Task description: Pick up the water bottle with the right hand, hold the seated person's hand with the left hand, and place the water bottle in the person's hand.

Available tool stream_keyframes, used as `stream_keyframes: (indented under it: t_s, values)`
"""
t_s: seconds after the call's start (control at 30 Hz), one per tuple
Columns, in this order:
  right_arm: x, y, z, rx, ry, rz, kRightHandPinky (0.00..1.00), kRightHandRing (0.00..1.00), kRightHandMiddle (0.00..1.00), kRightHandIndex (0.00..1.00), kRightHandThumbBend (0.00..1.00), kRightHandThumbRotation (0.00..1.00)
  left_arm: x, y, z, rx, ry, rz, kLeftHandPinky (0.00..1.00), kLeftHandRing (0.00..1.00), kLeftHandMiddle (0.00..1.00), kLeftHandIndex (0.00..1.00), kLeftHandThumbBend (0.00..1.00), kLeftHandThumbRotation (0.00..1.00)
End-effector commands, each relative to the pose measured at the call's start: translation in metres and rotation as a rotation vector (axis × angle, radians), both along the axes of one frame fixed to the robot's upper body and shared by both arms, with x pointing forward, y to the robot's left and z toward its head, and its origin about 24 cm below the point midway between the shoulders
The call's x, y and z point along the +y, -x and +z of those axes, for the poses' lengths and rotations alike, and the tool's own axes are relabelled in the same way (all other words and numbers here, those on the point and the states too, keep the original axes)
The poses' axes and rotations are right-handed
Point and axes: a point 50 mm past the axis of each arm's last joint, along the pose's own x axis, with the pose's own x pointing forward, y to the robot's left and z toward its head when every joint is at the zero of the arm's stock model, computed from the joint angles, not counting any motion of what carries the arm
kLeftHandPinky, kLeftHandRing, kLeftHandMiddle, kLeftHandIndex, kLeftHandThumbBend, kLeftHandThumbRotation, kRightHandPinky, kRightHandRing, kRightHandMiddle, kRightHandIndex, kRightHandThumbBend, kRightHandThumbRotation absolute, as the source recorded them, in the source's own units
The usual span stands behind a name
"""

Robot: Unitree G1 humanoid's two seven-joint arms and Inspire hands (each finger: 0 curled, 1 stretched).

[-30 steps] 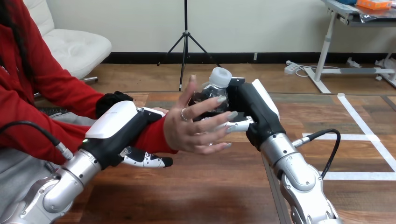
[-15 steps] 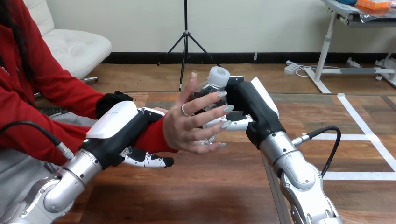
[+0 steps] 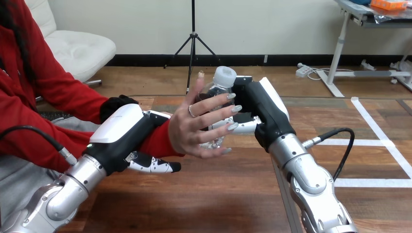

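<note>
Right robot hand (image 3: 260, 109) clasps water bottle (image 3: 225, 77) against person's hand (image 3: 187, 128); left robot hand (image 3: 124, 133) wraps person's wrist (image 3: 158, 141).

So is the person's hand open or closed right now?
Open: the person's hand has its fingers spread straight across the water bottle, not curled round it.

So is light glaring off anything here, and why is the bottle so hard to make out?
Head view: soft highlights on the silver right forearm and the white-shelled left hand, only a mild sheen on the wooden table. The water bottle is clear plastic, largely hidden behind the person's hand; its white cap shows plainly.
</note>
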Motion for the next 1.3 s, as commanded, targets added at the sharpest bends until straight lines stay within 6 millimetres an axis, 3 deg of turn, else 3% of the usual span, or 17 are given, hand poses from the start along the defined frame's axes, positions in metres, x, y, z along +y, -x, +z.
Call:
stream_keyframes:
  t_s: [0.0,1.27]
  values:
    - [0.0228,-0.0061,0.0485,-0.173,-0.05,0.058,0.25,0.3,0.39,0.41,0.84,0.0,-0.0364,-0.0001,0.0063,-0.049,0.056,-0.127,0.32,0.38,0.46,0.47,0.69,0.03]
    - [0.0205,-0.0074,0.0464,-0.162,-0.038,0.05,0.27,0.32,0.41,0.41,0.84,0.0,-0.0375,-0.0001,0.0033,-0.033,0.061,-0.122,0.33,0.4,0.47,0.48,0.69,0.06]
